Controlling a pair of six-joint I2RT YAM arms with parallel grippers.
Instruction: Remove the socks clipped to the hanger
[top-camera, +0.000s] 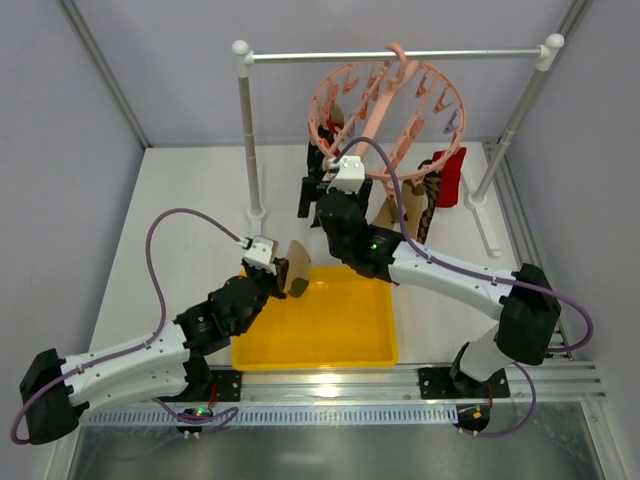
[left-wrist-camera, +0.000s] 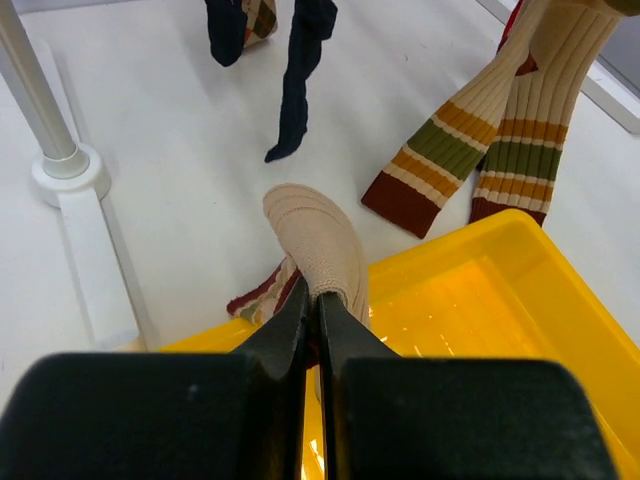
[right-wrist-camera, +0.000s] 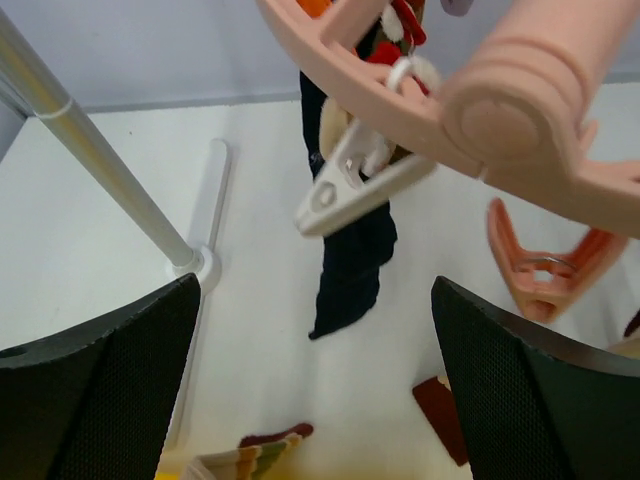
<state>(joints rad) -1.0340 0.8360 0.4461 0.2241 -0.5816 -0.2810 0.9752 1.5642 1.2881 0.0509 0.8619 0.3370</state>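
Pinched between the pressed-together fingers of the left claw (left-wrist-camera: 312, 305), 1 tan striped sock (left-wrist-camera: 322, 235) drapes over the yellow tray (left-wrist-camera: 525, 228) rim just below, seemingly ready for release, while the right claw (right-wrist-camera: 315, 295), spread wide beneath the hanger (right-wrist-camera: 520, 120), should next close on the navy sock (right-wrist-camera: 352, 255) ahead.

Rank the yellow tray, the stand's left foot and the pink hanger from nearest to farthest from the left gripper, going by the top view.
1. The tray: its far-left corner lies right under the left gripper and the sock it holds.
2. The left foot: just beyond the gripper, slightly left.
3. The hanger: farthest, high on the rail, off to the right.
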